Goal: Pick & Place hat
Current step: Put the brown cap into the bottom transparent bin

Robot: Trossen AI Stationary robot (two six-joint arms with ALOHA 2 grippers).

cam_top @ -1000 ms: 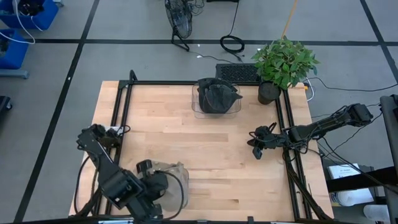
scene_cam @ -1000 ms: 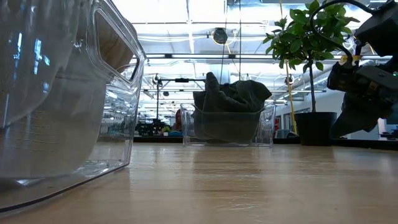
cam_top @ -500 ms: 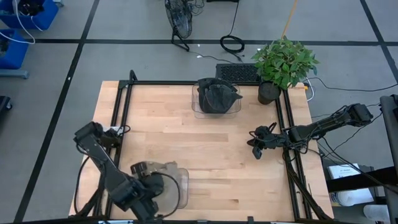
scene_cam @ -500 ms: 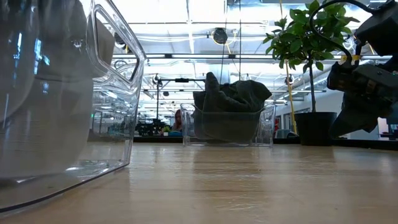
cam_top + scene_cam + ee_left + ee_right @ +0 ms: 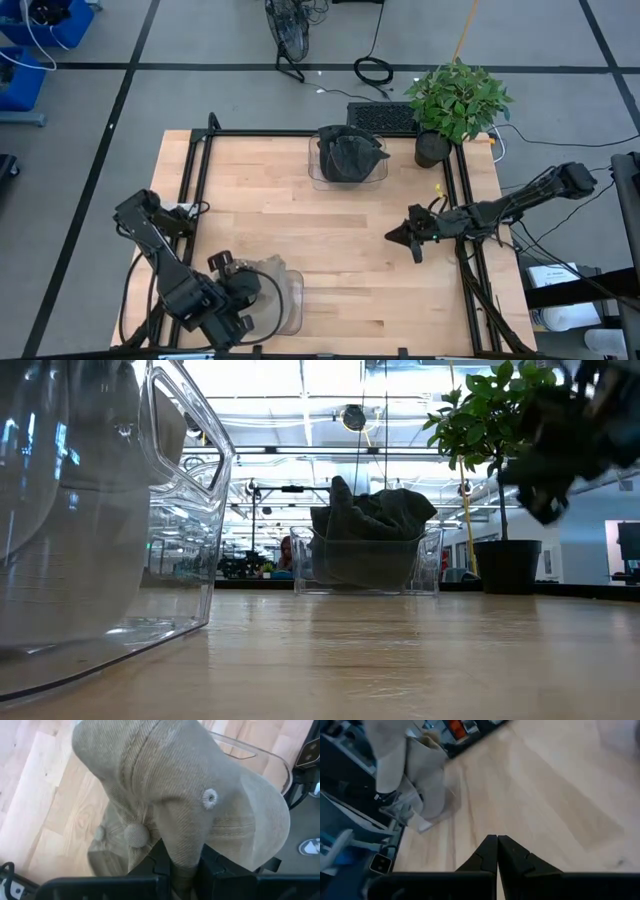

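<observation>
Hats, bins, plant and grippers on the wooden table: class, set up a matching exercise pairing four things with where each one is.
Things:
1. tan corduroy hat
2. dark grey hat
3. green potted plant
4. right gripper

Places or states:
a. at the table's far right corner
b. shut and holding nothing, above bare wood right of centre
c. pinched in the left gripper over the near clear plastic bin
d. lying in the far clear plastic bin

Pairs: 1-c, 2-d, 3-a, 4-b
</observation>
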